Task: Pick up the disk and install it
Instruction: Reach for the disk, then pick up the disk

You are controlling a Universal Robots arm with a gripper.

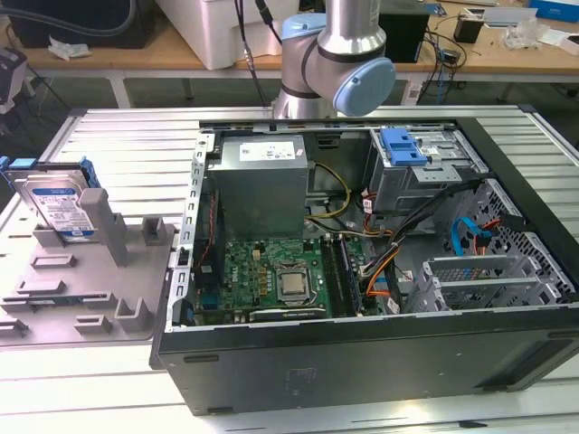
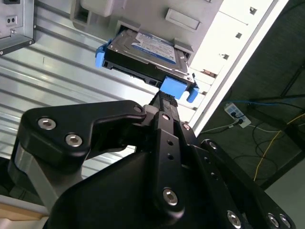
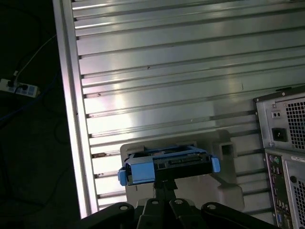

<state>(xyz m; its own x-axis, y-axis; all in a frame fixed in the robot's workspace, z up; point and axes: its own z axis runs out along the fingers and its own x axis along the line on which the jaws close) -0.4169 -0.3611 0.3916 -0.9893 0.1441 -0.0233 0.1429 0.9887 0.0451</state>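
The disk [image 1: 60,206], silver with a white and blue label and a blue carrier, stands on edge in a slot of the grey fixture [image 1: 99,271] at the exterior view's left. The same disk [image 2: 145,52] [image 3: 167,161] lies ahead of my gripper [image 2: 164,99] [image 3: 164,183] in both wrist views. The black fingers meet at their tips and point at the carrier's blue end. They look shut with nothing between them, and apart from the disk. My arm [image 1: 335,54] rises behind the computer case.
The open computer case [image 1: 362,362] lies on its side on the ribbed metal table [image 1: 118,136], right of the fixture. Inside are the motherboard [image 1: 271,280], a power supply [image 1: 262,181] and a drive cage with a blue part [image 1: 403,145]. Cables cross the inside.
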